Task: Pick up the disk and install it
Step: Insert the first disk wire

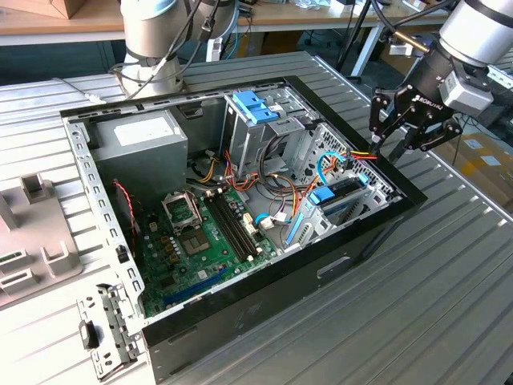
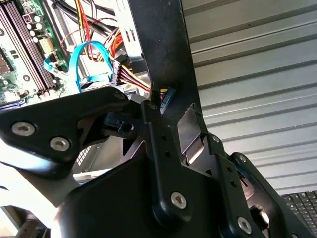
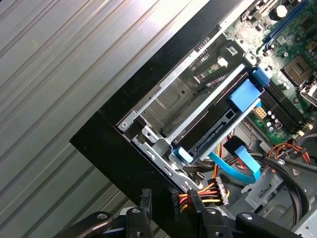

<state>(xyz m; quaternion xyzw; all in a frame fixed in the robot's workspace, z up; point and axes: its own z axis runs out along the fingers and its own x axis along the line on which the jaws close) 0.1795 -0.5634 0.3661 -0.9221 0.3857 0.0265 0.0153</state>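
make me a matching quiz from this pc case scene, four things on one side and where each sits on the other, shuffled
Things:
1. disk
2. power supply box
3. motherboard
4. hand

Places:
A. flat on the case floor, green, with a bare processor socket
B. above the case's rim at the exterior view's right, over the multicoloured wire bundle
C. in the drive bay at the case's end nearest the hand, between blue rails
D. far corner of the case, at the exterior view's left

Pairs: 1-C, 2-D, 3-A, 4-B

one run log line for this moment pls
gripper: holds nothing, above case's front rim by the power cable | disk: seated in the bay inside the case, blue rails showing
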